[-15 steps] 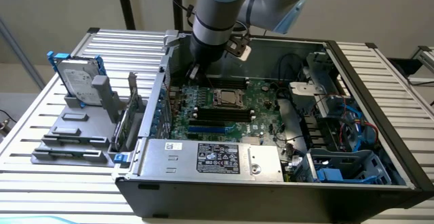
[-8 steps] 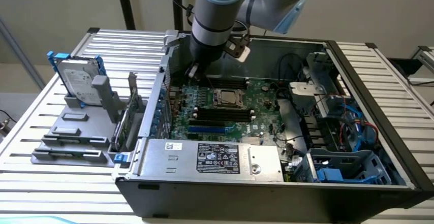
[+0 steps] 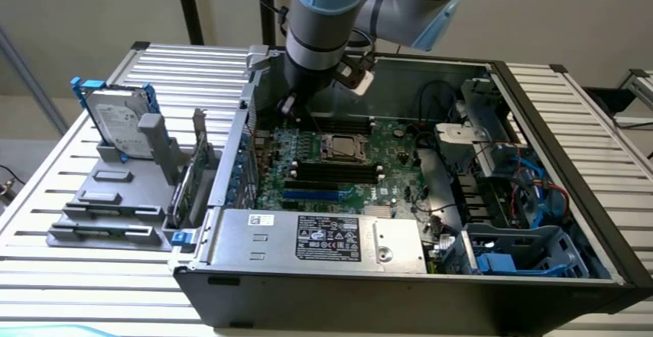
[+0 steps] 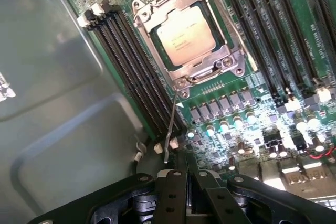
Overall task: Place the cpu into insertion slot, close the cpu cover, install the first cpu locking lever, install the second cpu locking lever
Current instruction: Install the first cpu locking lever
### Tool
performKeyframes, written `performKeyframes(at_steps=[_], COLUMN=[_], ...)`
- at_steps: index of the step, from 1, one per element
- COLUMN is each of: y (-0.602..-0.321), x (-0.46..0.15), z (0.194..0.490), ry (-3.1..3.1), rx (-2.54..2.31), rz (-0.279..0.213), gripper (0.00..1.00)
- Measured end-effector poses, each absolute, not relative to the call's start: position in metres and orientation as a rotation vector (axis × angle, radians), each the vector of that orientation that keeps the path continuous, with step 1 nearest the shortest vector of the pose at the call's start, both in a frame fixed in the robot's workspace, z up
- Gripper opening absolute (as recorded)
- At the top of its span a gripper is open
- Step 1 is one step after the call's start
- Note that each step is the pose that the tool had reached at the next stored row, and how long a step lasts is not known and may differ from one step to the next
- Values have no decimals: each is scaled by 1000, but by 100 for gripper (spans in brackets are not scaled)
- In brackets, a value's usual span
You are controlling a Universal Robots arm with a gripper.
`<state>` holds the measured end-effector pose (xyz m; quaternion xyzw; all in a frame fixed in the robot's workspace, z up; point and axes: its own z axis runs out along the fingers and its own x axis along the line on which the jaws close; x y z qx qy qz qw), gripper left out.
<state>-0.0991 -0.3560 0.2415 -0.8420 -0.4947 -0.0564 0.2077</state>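
The cpu, a pale silvery square chip, lies flat in the insertion slot on the green motherboard. The cpu cover, a silvery metal frame, lies closed around it, with the chip showing through its window. A thin wire locking lever stands up from the socket's corner, and its free end is close beside my fingertips. My gripper is shut with nothing between its black fingers. In the exterior view my gripper hangs inside the case, just to the exterior view's left of the socket.
Long black memory slots run on both sides of the socket. The grey case wall is close by the gripper. A labelled silver box fills the case's front. A hard drive stands on a grey rack outside.
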Motion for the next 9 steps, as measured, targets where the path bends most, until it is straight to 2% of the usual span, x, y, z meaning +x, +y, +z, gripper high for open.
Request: performKeyframes(at_steps=[9], y=[-356], x=[-99], z=[241], ry=[-1264], rx=[-2401], rz=[-192], gripper=[11])
